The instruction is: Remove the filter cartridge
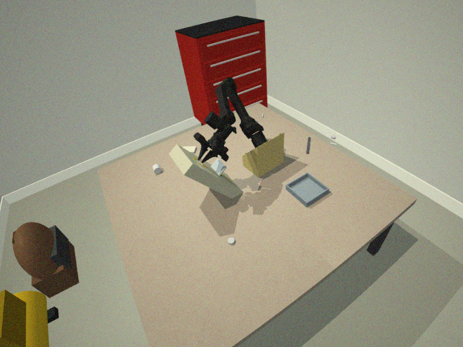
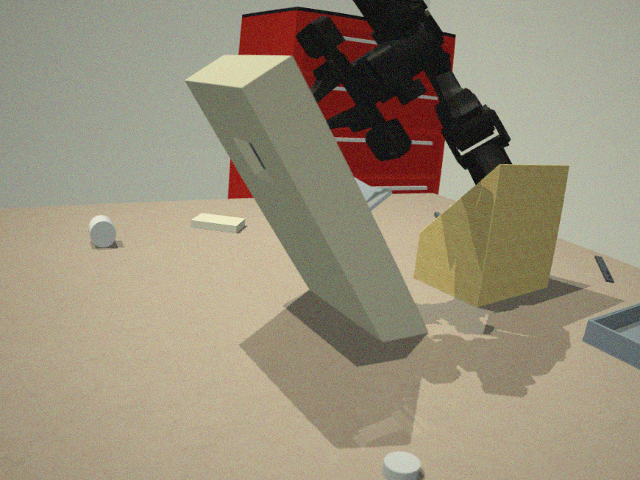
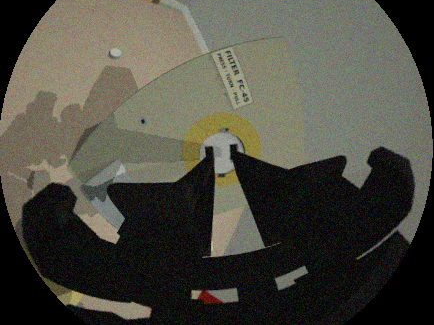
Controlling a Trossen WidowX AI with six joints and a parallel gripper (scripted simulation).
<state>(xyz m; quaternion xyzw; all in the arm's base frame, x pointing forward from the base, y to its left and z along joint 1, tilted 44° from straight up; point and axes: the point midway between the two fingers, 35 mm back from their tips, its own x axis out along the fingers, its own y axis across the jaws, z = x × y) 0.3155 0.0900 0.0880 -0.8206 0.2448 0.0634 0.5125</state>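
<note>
The tilted service panel (image 1: 213,182) (image 2: 304,181) (image 3: 270,87) stands in front of the arm. The cartridge (image 3: 221,139) shows as a white round face inside a yellow ring in the wrist view, seated in the panel. My gripper (image 1: 200,161) (image 3: 223,157) is at the panel face, its fingers a little apart with nothing held between them. The fingertips line up with the two dark slots and hide part of them; how deep the tips reach is unclear. In the exterior view the panel hides the tips. The blue-grey tray (image 1: 296,197) (image 2: 610,344) lies on the table to the right.
A yellow wedge-shaped block (image 1: 266,159) (image 2: 517,234) stands by the arm's base. A pale blue angled piece (image 1: 218,166) is at the panel's lower face. A white cylinder (image 1: 156,168) (image 2: 102,232), a white disc (image 1: 231,240) (image 2: 402,465) and a dark bar (image 1: 308,145) (image 2: 603,269) lie around.
</note>
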